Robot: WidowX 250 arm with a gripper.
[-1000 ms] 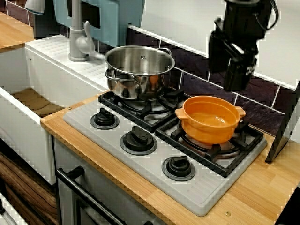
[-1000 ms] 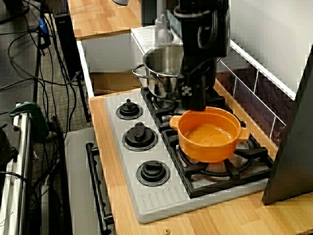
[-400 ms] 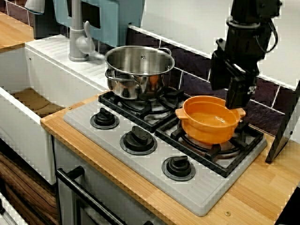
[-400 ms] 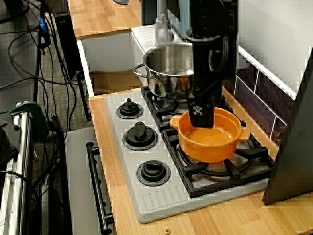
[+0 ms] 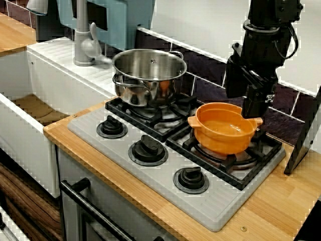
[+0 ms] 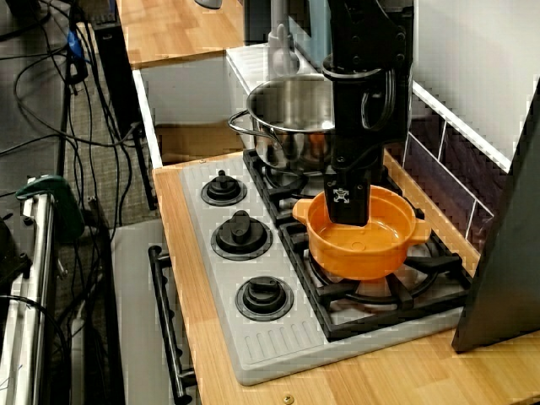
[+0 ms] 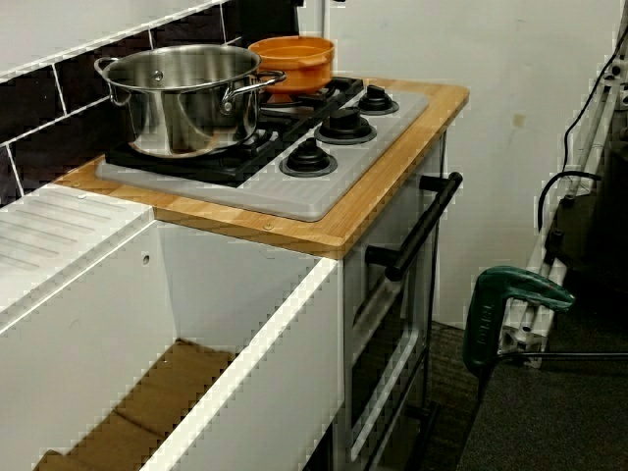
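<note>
Wood table, lower right of frame: grey hob sits flat on it, black slab leans at its right edge.

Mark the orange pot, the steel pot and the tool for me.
orange pot (image 5: pixel 220 144), view from the front, outer front wall.
steel pot (image 5: pixel 145 93), view from the front, side wall.
tool (image 6: pixel 348 215), view from the side, lower tip.
</note>
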